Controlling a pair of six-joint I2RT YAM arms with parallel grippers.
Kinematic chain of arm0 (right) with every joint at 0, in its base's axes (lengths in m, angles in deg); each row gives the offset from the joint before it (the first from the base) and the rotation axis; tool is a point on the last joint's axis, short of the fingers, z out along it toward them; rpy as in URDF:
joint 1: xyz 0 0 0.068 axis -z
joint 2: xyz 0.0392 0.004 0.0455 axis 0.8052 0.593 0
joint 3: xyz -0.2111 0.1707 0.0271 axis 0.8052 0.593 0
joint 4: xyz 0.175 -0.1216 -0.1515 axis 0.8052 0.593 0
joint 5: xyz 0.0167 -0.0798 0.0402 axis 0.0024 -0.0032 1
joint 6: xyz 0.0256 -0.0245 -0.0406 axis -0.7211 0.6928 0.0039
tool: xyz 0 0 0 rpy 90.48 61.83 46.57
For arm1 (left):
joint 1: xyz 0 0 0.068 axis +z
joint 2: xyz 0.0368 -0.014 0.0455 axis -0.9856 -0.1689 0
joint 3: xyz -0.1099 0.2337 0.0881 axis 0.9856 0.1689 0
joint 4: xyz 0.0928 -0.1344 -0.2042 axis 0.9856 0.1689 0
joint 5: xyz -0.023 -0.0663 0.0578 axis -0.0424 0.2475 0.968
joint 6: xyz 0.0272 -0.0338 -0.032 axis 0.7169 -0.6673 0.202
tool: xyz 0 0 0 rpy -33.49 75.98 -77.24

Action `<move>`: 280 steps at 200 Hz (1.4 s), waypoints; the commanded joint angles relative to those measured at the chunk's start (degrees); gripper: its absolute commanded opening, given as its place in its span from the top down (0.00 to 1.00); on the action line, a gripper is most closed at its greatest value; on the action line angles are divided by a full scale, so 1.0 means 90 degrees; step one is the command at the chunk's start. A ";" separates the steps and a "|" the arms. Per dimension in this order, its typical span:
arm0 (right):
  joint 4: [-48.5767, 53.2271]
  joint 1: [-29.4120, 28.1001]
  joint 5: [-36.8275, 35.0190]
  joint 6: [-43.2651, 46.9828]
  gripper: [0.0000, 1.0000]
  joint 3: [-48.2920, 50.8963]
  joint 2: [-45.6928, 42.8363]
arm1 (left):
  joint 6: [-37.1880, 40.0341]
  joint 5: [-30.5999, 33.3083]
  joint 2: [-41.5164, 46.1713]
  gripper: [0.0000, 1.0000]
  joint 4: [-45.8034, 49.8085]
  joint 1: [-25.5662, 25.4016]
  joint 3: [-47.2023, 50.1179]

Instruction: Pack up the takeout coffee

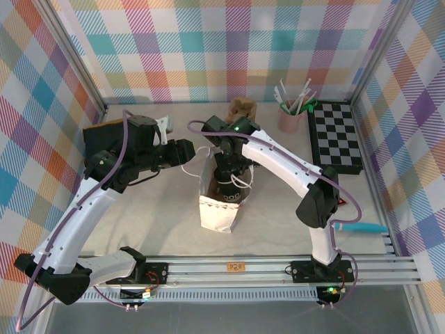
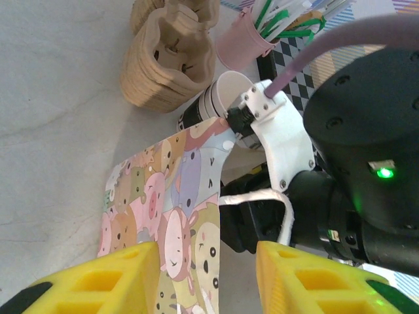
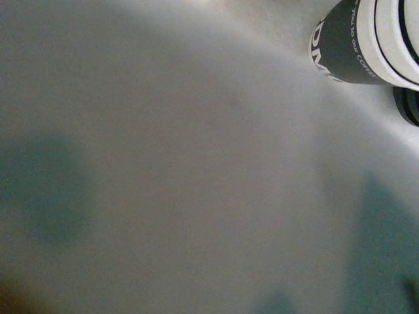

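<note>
A white paper bag [image 1: 215, 212] stands open at the table's middle; its cartoon-printed side [image 2: 170, 209] fills the lower left wrist view. The takeout coffee [image 1: 233, 195] shows as a dark printed body in the bag's mouth. My right gripper [image 1: 226, 170] reaches down into the bag right above it, its fingers hidden by the bag. My left gripper [image 1: 186, 149] [image 2: 203, 261] is at the bag's upper left rim. It is open, with the bag wall between its yellow fingers [image 2: 118, 275] and the white handle looped over them.
Behind the bag stand a stack of pulp cup carriers [image 1: 243, 108] [image 2: 170, 59], a stack of lidless cups [image 2: 219, 98] [image 3: 357, 42] and a loose black lid [image 3: 409, 104]. A pink pot of straws [image 1: 290, 115] and a checkerboard [image 1: 336, 136] are back right. A teal tool [image 1: 361, 227] lies right.
</note>
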 commanded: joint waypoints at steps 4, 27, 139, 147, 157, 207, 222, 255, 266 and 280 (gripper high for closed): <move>0.0235 -0.0113 0.0131 -0.0204 0.64 0.0353 -0.0205 | 0.0037 0.0022 -0.0023 0.57 -0.0079 0.0058 -0.0066; 0.0193 -0.0151 0.0149 -0.0234 0.65 0.0525 -0.0307 | 0.0009 0.0028 -0.0033 0.58 -0.0113 0.0051 -0.0039; 0.0025 -0.0407 0.0264 -0.0379 0.66 0.1201 -0.0543 | 0.0020 0.0092 0.0042 0.58 -0.0032 0.0049 0.0034; 0.0006 -0.0415 0.0273 -0.0372 0.66 0.1236 -0.0543 | 0.0011 0.0092 0.0054 0.58 -0.0044 0.0053 0.0051; 0.0012 -0.0416 0.0286 -0.0413 0.66 0.1250 -0.0500 | 0.0009 0.0092 0.0054 0.58 -0.0045 0.0057 0.0064; 0.0022 -0.0442 0.0277 -0.0479 0.66 0.1232 -0.0350 | 0.0021 0.0120 0.0071 0.58 -0.0017 0.0049 0.0069; 0.0078 -0.0433 0.0287 -0.0498 0.66 0.1222 -0.0282 | 0.0036 0.0131 0.0075 0.58 0.0013 0.0053 0.0077; 0.0105 -0.0436 0.0288 -0.0523 0.66 0.1295 -0.0233 | 0.0046 0.0142 0.0066 0.58 0.0023 0.0051 0.0054; 0.0115 -0.0433 0.0278 -0.0528 0.66 0.1333 -0.0221 | 0.0049 0.0141 0.0043 0.58 0.0015 0.0052 0.0049; 0.0153 -0.0434 0.0264 -0.0523 0.66 0.1330 -0.0171 | 0.0048 0.0141 0.0035 0.58 0.0002 0.0053 0.0050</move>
